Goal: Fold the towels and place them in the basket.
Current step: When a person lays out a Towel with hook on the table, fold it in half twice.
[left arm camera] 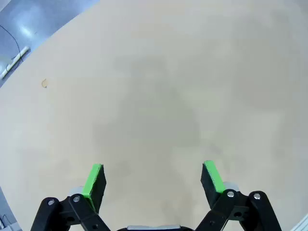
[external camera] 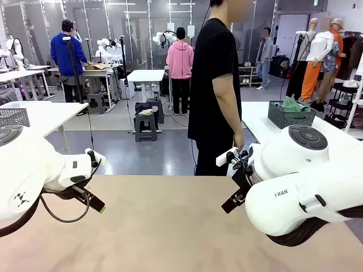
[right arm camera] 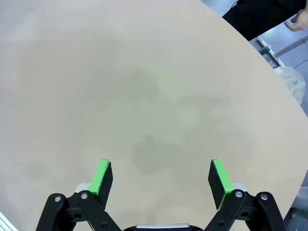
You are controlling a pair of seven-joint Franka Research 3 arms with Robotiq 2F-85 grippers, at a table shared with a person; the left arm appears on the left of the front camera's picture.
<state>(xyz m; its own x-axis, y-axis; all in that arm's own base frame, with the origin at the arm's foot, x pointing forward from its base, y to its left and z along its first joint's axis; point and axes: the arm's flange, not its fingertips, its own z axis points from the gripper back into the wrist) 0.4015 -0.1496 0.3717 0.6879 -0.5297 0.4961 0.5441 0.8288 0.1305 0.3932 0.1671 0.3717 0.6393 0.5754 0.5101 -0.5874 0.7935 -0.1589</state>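
Hovering above the bare tan table (external camera: pixel 170 232), the left pincer (left arm camera: pixel 154 174) is held wide, its green pads well apart with nothing between them. The right pincer (right arm camera: pixel 161 172) is spread just as wide and is equally empty. Plain tabletop is seen beneath and ahead of each pincer. Beyond the table edge, far ahead and to the right of the right pincer, a pale crumpled cloth (right arm camera: pixel 292 82) is glimpsed near the person's hand (right arm camera: pixel 299 21). Whether it is one of the towels cannot be told. Well behind the right pincer, on a separate white table, a dark mesh basket (external camera: pixel 278 120) is seen with green cloths (external camera: pixel 295 105) in it. It is judged possibly to be the task's basket, though that cannot be confirmed. The folding is judged not yet begun, since no cloth is laid within reach of either pincer. Terry towels are expected to be light, soft and limp, sagging and bunching when lifted, with enough nap to be gripped without slipping and nothing fragile about them. A hold is best taken at two corners along one short edge, one per pincer. The cloth can then be kept taut and flat while it is folded over.
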